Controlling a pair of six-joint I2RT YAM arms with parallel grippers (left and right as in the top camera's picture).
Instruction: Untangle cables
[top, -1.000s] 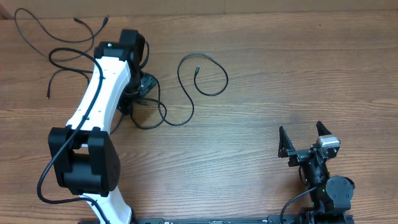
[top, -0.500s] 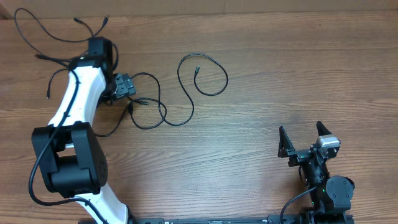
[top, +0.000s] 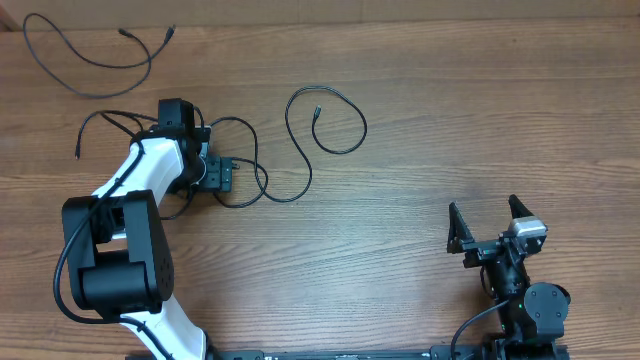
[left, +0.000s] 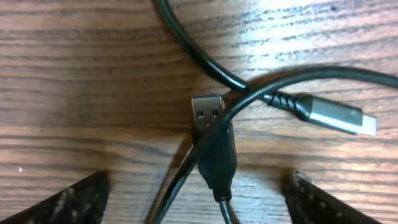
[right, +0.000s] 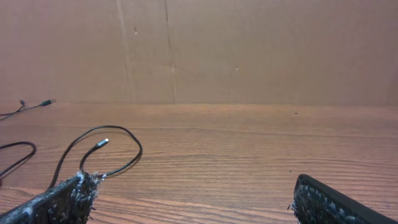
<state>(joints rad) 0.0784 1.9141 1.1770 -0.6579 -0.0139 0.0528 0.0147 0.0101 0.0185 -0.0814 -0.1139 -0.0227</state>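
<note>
Left gripper (top: 228, 174) has come down, now spread astride black USB plug (left: 214, 149), pinching nothing. Thin black cables (left: 186, 38) under it remain crossed; one cord (top: 100, 66) far up-left of it lies separate. Right gripper (top: 490, 228) spread.

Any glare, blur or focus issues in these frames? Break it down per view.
Left wrist: USB plug sharp, glare on the silver plug and the table beside it, left pincer tips dark and soft. Right wrist: even light, right pincer tips blurred, cable loop clear. Overhead: even, no glare.
</note>
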